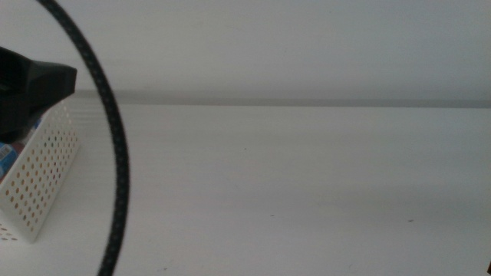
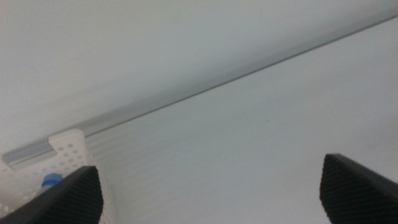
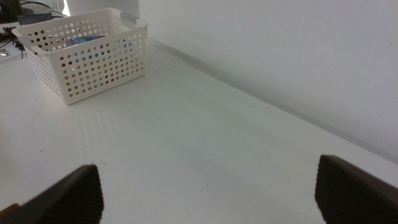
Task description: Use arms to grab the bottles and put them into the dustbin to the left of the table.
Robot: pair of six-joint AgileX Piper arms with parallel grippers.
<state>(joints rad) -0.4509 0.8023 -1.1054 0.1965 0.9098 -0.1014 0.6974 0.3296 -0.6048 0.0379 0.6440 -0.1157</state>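
white holed dustbin (image 3: pixel 84 53), bottles (image 3: pixel 79 41) inside

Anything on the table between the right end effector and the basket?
Nothing visible. In the right wrist view, bare white table runs from the open right end effector to the basket, with coloured items showing through its holes. The left end effector is open beside the basket.
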